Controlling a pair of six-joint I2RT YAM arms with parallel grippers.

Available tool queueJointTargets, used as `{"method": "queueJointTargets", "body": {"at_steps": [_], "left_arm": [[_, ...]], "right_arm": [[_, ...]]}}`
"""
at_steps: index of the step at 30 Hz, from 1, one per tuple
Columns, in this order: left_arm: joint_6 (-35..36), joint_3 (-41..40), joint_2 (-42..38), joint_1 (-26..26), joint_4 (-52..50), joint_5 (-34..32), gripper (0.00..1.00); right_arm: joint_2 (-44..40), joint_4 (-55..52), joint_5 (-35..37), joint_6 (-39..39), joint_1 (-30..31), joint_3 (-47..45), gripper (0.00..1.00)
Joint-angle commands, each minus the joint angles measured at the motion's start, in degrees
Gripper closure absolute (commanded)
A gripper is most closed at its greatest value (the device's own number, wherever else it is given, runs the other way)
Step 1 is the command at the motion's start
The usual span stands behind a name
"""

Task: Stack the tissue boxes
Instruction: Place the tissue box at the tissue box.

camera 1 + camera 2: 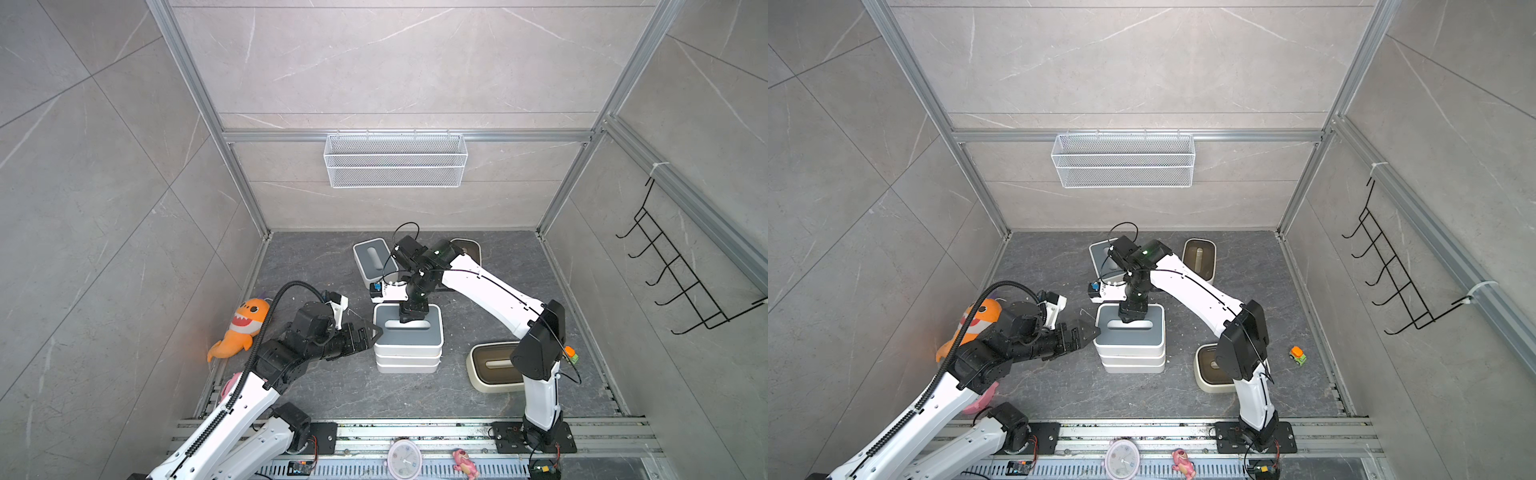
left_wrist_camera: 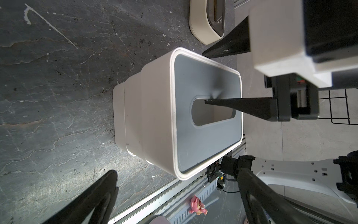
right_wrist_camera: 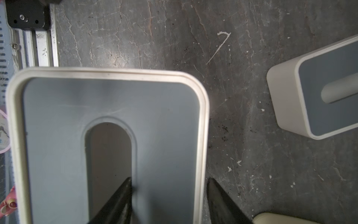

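Observation:
Three white tissue boxes stand stacked mid-floor; the top one [image 1: 415, 338] [image 1: 1133, 337] [image 2: 207, 135] [image 3: 64, 108] has a grey slotted lid, and the lids of the two under it are hidden. My right gripper [image 1: 409, 318] [image 1: 1128, 318] [image 3: 169, 181] points down onto it and is open. One finger is in the slot. The other hangs just outside the far wall, a little off the rim. My left gripper [image 1: 372, 332] [image 1: 1092, 332] [image 2: 178, 172] is open beside the stack's left end and holds nothing. Another grey-lidded box [image 1: 370, 257] [image 3: 319, 100] lies behind. Two cream boxes [image 1: 490, 368] [image 1: 1200, 257] lie to the right.
An orange shark plush [image 1: 243, 328] lies by the left wall, under my left arm. A small toy car [image 1: 1298, 356] sits at the right. A wire mesh basket [image 1: 395, 160] hangs on the back wall and a black hook rack [image 1: 673, 266] on the right wall.

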Motion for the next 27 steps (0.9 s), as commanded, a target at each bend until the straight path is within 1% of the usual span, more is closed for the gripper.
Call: {"method": "queueJointTargets", "body": {"at_steps": [1,4,9,11,12,14,18,21,24,27], "left_arm": [[1.72,0.42,1.91,0.31,4.94,0.25,0.01],[2.42,0.86,4.37,0.26,5.99,-1.11,0.01],[3.7,1.6,7.32,0.33,7.3,-2.47,0.01],[4.2,2.1,8.41,0.32,8.54,-1.73,0.01],[4.04,2.28,8.86,0.31,9.21,-1.36,0.01],[3.69,2.55,9.57,0.32,10.59,-1.0,0.01],[3.25,2.94,10.65,0.26,12.16,-0.42,0.01],[2.93,3.49,11.35,0.22,12.75,0.81,0.01],[2.78,4.05,11.83,0.08,13.29,2.13,0.01],[2.58,4.62,12.48,0.02,13.21,3.28,0.01]], "right_arm": [[-3.12,1.44,1.21,2.76,0.18,-0.84,0.34],[-5.12,2.36,1.48,5.35,-0.27,-0.55,0.29],[-10.07,4.2,-1.47,10.8,-3.23,-1.86,0.19],[-12.82,5.58,-1.05,14.03,-4.9,-4.03,0.01],[-14.14,6.65,-0.73,15.96,-5.7,-5.52,0.01],[-17.69,9.62,-0.47,22.19,-8.08,-10.37,0.01],[-27.28,19.8,0.95,37.34,-12.31,-23.44,0.02],[-34.16,24.48,4.91,47.53,-14.15,-32.36,0.02],[-40.77,28.19,5.92,53.28,-15.06,-40.53,0.01],[-45.64,29.7,8.39,55.1,-15.55,-45.55,0.0]]}}
